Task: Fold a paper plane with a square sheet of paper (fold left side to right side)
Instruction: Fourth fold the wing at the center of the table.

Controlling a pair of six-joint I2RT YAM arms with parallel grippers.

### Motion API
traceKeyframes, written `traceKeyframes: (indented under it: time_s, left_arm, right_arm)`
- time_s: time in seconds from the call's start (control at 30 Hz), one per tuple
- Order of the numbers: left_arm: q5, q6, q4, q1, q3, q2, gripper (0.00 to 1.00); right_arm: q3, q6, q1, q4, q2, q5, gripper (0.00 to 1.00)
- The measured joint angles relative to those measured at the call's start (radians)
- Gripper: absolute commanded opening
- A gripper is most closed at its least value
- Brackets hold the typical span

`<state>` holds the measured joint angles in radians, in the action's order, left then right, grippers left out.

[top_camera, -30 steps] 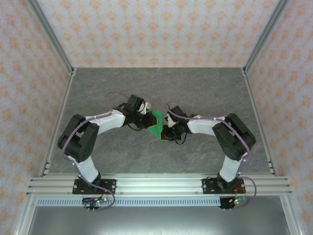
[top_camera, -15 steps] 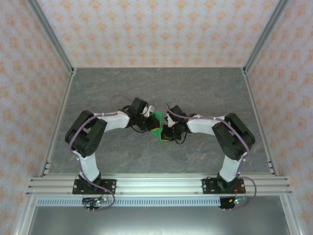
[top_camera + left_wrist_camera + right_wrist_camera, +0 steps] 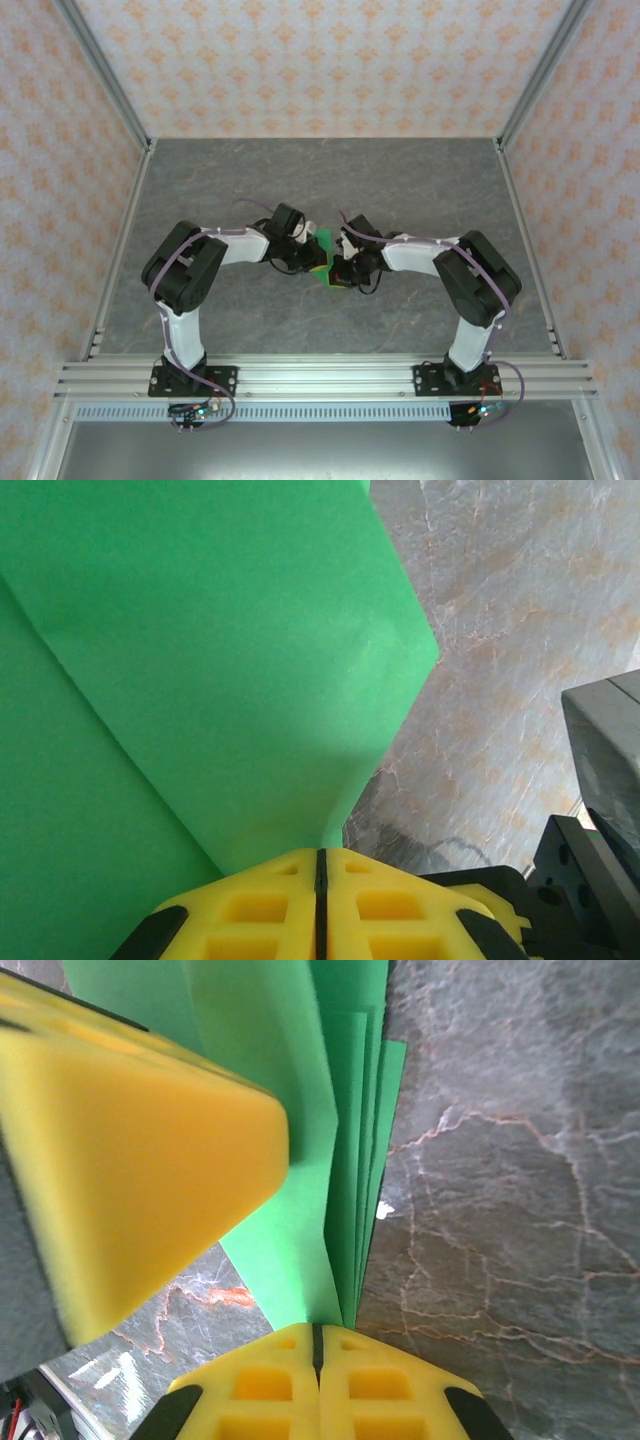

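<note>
The left pincer (image 3: 320, 865) has its yellow pads almost together with a small gap, still closing on one edge of the square sheet of paper (image 3: 200, 630). From the top camera, the sheet sits about mid-surface (image 3: 400, 180), well away from every edge and between the two arms. It is already creased, and the right wrist view shows several thin green layers fanned side by side. Whether its lower edge touches the surface I cannot tell. The right pincer (image 3: 315, 1345) is shut tight, its pads closed on the bunched layers where they converge. One yellow pad of the left pincer looms just beside it.

The paper looks light, thin and floppy. It should bend under its own weight, slide easily between smooth pads, and tear or wrinkle if the two arms pull apart. The best hold is probably near a crease or on a stacked edge, where the layers stiffen each other. Carrying the left side over to the right calls for one hold to stay fixed while the other sweeps gently.
</note>
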<state>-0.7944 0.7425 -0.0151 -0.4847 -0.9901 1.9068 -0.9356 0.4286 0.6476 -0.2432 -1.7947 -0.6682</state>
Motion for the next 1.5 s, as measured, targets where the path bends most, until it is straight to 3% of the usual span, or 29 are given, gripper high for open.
traceKeyframes:
  time_s: [0.47, 0.73, 1.5]
  left_arm:
    - [0.01, -0.027, -0.029, 0.002, -0.035, 0.035, 0.08]
    - [-0.042, -0.069, -0.089, 0.029, -0.082, 0.064, 0.08]
    - [-0.069, -0.244, -0.332, 0.224, -0.385, 0.231, 0.08]
  right_arm:
    - [-0.007, -0.026, 0.002, -0.015, -0.002, 0.014, 0.0]
    - [-0.007, -0.034, 0.002, -0.018, -0.002, 0.014, 0.0]
    - [-0.009, -0.041, 0.002, -0.021, -0.003, 0.018, 0.0]
